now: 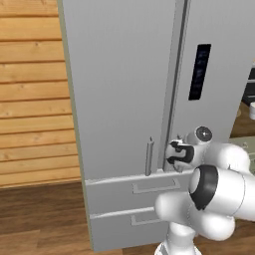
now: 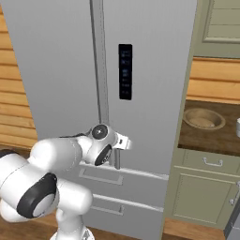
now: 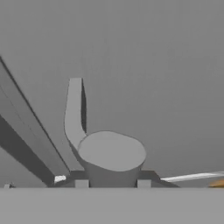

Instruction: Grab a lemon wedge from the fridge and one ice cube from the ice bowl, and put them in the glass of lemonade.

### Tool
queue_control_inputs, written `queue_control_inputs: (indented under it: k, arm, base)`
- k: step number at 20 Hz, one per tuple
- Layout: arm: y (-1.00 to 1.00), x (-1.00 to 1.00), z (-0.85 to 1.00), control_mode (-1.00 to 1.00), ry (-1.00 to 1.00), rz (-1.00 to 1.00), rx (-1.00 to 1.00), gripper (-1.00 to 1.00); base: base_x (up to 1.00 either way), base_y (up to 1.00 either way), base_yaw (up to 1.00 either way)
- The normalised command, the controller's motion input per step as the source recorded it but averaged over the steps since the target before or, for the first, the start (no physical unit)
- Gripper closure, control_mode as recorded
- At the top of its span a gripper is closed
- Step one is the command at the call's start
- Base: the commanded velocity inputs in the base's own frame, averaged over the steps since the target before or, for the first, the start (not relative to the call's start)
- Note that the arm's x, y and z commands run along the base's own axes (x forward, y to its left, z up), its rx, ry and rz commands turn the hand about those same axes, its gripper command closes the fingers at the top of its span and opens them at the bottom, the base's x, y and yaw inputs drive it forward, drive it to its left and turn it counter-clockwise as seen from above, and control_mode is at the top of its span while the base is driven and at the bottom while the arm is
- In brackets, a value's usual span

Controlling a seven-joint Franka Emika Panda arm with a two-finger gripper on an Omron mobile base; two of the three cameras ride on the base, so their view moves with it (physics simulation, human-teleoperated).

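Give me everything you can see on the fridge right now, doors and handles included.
The fridge is tall, light grey and matte, French-door, both doors shut, two drawers below with recessed pulls. A black panel sits on the right door. Two vertical bar handles flank the centre seam. The gripper straddles the right door's handle at its upper end, fingers either side. A counter with a tan bowl stands right of it.

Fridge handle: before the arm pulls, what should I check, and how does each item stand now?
1. Doors of the fridge closed, ready to be pulled: ok.
2. The gripper lined up on the right door handle: ok, one finger tip on either side of its upper end.
3. Grip firm on that handle: cannot tell.
4. The left door handle apart from the gripper: ok.
5. The ice bowl upright on the counter beside the fridge: ok.
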Motion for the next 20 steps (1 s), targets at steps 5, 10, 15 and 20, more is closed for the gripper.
queue_control_inputs:
  k: [5, 10, 15, 20]
  arm:
    - [-0.70, -0.36, 0.19, -1.00, 0.05, 0.00, 0.14, 1.00]
    - [-0.64, -0.68, 0.41, -1.00, 0.00, 0.00, 0.15, 1.00]
    - [-0.69, -0.98, 0.45, -1.00, -0.02, 0.00, 0.20, 1.00]
    - [-0.52, -0.94, 0.60, -1.00, 0.00, 0.00, 0.15, 1.00]
  base:
    - [0.00, 0.00, 0.00]
    - [0.00, 0.00, 0.00]
    - [0.00, 0.00, 0.00]
    - [0.00, 0.00, 0.00]
